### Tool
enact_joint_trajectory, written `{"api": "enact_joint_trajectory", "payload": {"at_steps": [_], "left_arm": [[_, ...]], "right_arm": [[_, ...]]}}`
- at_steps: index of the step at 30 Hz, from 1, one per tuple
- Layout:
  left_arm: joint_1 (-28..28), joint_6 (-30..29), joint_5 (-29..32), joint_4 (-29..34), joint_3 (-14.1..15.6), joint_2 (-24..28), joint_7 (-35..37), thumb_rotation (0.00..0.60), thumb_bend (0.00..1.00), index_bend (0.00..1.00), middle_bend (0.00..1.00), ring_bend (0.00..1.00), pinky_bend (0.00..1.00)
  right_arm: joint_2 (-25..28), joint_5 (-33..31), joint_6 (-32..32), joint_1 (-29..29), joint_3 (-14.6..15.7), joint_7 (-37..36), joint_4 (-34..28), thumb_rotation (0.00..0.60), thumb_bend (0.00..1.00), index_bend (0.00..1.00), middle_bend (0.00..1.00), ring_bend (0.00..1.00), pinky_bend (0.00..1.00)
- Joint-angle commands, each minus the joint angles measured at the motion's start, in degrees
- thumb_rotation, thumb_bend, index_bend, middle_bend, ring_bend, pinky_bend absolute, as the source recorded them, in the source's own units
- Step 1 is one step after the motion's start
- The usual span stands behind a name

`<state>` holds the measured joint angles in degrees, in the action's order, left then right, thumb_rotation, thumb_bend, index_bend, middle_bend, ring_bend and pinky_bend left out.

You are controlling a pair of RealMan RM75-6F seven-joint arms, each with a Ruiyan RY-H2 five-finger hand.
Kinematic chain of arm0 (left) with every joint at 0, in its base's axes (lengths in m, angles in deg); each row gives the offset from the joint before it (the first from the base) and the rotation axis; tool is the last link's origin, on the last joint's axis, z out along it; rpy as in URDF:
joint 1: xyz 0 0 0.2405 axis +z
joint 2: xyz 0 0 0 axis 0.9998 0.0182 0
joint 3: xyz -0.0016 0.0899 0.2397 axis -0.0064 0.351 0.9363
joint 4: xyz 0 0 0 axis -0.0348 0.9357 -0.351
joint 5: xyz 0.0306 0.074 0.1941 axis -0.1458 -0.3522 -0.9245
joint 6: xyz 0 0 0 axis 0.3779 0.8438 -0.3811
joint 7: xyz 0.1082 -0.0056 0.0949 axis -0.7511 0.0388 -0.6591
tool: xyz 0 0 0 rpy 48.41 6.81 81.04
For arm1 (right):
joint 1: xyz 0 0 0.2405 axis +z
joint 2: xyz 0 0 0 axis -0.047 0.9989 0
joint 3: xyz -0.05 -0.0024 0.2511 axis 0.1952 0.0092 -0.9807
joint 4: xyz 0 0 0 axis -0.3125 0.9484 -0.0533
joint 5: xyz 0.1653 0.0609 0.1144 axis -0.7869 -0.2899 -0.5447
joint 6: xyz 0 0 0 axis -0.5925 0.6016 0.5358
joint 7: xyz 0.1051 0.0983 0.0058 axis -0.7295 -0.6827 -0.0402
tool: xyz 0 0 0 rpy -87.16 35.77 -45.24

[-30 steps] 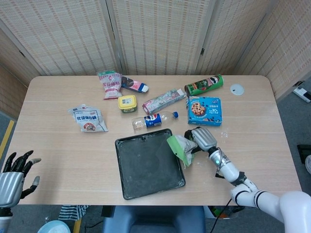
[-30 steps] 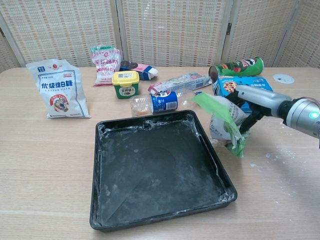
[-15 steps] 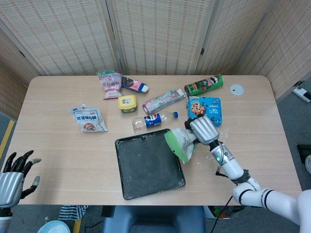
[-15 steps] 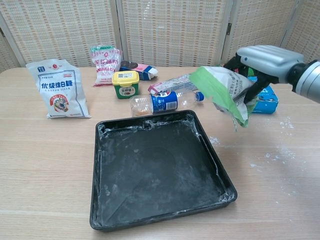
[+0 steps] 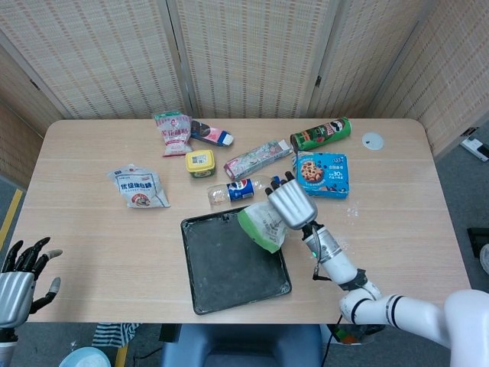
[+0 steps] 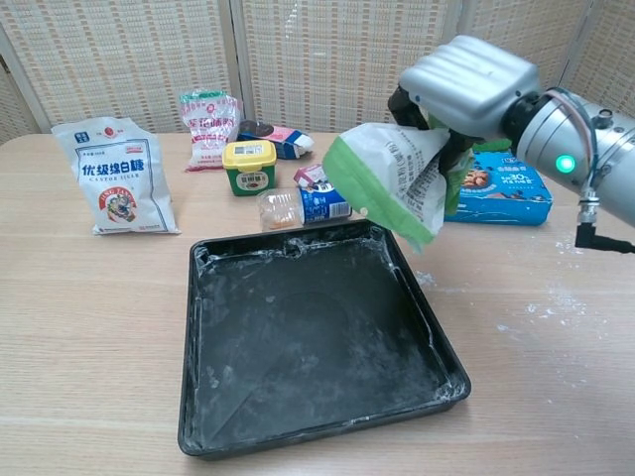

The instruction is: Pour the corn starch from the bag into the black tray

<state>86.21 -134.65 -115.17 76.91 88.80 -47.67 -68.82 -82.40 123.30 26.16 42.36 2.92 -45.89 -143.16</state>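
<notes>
- The left hand [image 5: 19, 289] sits at the lower left corner of the head view, over the table's near left corner, fingers spread and holding nothing; it looks parked out of the way, since one arm seems enough for the pour.
- A white sugar bag [image 6: 117, 177] stands at the left of the chest view, well apart from the work, with a pink pouch [image 6: 209, 130] and a yellow-lidded tub [image 6: 249, 166] further right along the back.
- The black tray [image 6: 248, 397] lies in the lower middle of the frame, flat on the table, its floor dusted with white powder; its open face is up to catch the starch.
- A small bottle [image 6: 303, 206] lies on its side just behind the tray's far rim.
- The corn starch bag [image 6: 389, 178] hangs in the air above the tray's upper right corner, tilted with its green-edged mouth pointing down and left toward the tray, likely so the powder falls inside the rim. No stream of powder can be made out.
- The right hand [image 6: 466, 94] grips the bag's upper end from above, fingers wrapped around it.
- A blue cookie box [image 6: 506, 188] and a green can [image 5: 321, 134] lie to the right, behind the hand.
</notes>
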Motion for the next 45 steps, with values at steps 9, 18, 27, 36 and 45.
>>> {"api": "enact_joint_trajectory", "payload": {"at_steps": [9, 18, 27, 36, 45], "left_arm": [[0.07, 0.24, 0.33, -0.77, 0.00, -0.36, 0.50, 0.600, 0.46, 0.29, 0.15, 0.20, 0.03], [-0.02, 0.49, 0.39, -0.97, 0.00, -0.53, 0.35, 0.600, 0.46, 0.29, 0.15, 0.20, 0.03], [-0.09, 0.85, 0.41, -0.93, 0.16, -0.57, 0.05, 0.600, 0.46, 0.29, 0.15, 0.20, 0.03], [-0.15, 1.27, 0.48, -0.80, 0.32, -0.61, -0.08, 0.600, 0.46, 0.29, 0.15, 0.20, 0.03], [-0.11, 1.40, 0.26, -0.55, 0.60, -0.53, -0.34, 0.600, 0.46, 0.29, 0.15, 0.20, 0.03]], "right_arm": [[-6.21, -0.87, 2.14, 2.07, 0.12, 9.60, 3.97, 0.600, 0.36, 0.86, 0.60, 0.71, 0.43], [-8.40, -0.43, 3.01, 2.68, 0.44, 10.62, 6.46, 0.600, 0.36, 0.86, 0.60, 0.71, 0.43], [-8.78, -10.42, -1.61, 1.54, -2.55, 7.49, 2.02, 0.600, 0.36, 0.86, 0.61, 0.71, 0.44], [-5.10, -24.18, -7.72, -0.12, -6.98, -1.07, -5.75, 0.600, 0.36, 0.86, 0.61, 0.72, 0.45], [1.97, -30.27, -13.62, -3.29, -9.59, -16.68, -10.71, 0.600, 0.36, 0.86, 0.61, 0.72, 0.45]]}}
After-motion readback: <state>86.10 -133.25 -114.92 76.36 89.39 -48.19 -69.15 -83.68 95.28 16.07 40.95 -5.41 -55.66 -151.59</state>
